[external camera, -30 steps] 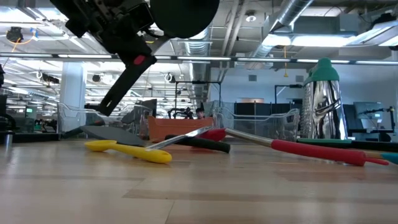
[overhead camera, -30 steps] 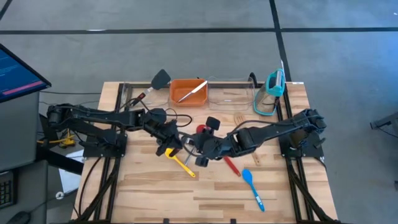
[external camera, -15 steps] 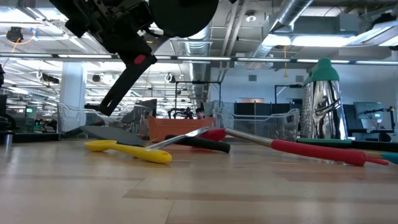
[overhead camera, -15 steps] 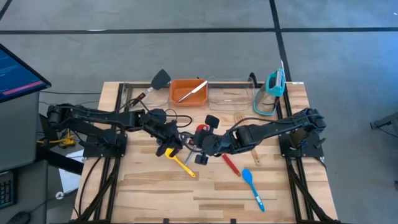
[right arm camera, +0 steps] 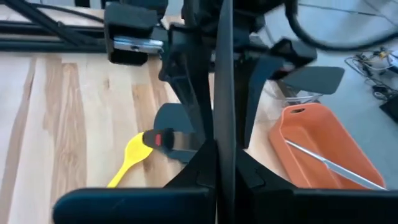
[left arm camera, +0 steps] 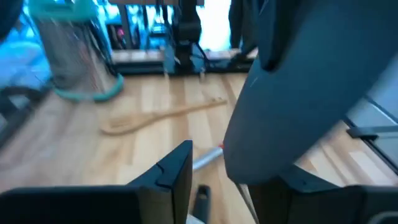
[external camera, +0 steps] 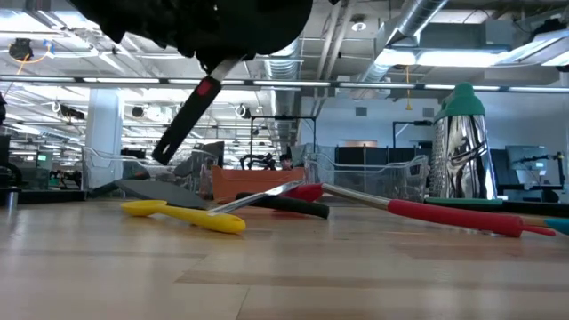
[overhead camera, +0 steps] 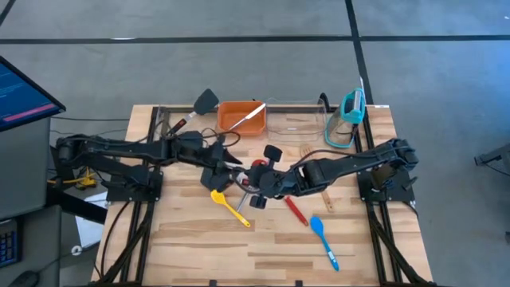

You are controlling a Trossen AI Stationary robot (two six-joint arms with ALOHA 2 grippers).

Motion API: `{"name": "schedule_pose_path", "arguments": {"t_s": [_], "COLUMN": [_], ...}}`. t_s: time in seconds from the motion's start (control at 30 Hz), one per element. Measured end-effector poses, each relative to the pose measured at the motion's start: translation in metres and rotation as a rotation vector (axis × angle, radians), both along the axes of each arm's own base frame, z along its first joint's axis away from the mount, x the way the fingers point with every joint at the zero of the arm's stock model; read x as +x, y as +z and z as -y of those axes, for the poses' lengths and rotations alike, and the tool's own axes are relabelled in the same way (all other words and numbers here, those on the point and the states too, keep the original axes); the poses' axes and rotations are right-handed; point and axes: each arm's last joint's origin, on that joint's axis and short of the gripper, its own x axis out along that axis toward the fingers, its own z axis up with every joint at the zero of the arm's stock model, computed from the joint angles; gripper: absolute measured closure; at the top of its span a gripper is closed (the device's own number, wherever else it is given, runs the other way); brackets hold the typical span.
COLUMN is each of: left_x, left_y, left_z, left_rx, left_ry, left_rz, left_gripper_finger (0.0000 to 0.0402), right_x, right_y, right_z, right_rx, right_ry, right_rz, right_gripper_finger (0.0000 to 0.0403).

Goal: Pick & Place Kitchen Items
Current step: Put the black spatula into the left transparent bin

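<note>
Handover by orange bin | right gripper just in front of bin, pinched on black spatula | left gripper beside it, fingers parting, finish releasing before right pulls away | yellow spoon further forward

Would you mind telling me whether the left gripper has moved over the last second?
Yes. In the high view the left gripper has drawn back from the yellow spoon toward the orange bin.
</note>
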Motion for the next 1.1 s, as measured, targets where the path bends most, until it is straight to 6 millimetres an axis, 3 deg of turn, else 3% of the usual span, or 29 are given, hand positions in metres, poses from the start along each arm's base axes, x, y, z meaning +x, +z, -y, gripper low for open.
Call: {"name": "schedule_pose_path", "arguments": {"t_s": [0.27,0.53,0.77,1.1], "left_x": [-0.03,-0.082,-0.118,-0.126], "left_y": [0.037,0.073,0.081,0.072], "left_z": [0.003,0.01,0.016,0.017], "left_rx": [0.047,0.106,0.06,0.043], "left_ry": [0.007,0.019,0.013,0.009], "left_rz": [0.165,0.332,0.361,0.262], "left_gripper_finger": [0.0273,0.0289,0.0328,0.0383], "right_x": [-0.007,-0.006,0.01,0.032], "right_y": [0.01,0.02,0.033,0.038], "right_z": [0.003,0.016,0.057,0.127], "right_rx": [0.003,0.015,0.027,0.048], "right_ry": [-0.02,-0.015,-0.036,-0.069], "right_rz": [0.021,0.066,0.199,0.384], "right_gripper_finger": [0.0402,0.0403,0.0403,0.0403]}}
